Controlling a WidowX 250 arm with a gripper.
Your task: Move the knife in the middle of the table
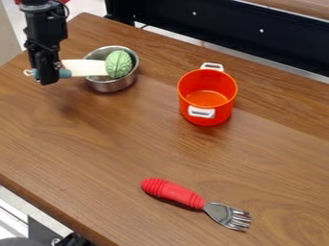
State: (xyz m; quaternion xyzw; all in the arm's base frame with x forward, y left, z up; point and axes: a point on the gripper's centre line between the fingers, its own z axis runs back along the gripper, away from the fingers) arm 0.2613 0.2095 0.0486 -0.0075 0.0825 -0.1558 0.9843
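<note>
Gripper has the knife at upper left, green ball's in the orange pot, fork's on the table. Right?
One miss: the camera view shows the green ball in the metal bowl. The rest stands: knife in the gripper at upper left, fork on the table.

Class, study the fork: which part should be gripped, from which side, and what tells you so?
Grip the fork by the middle of its red handle, from above, closing across its narrow width. The handle is long, thick and lying flat, so that looks the steadiest hold.
</note>
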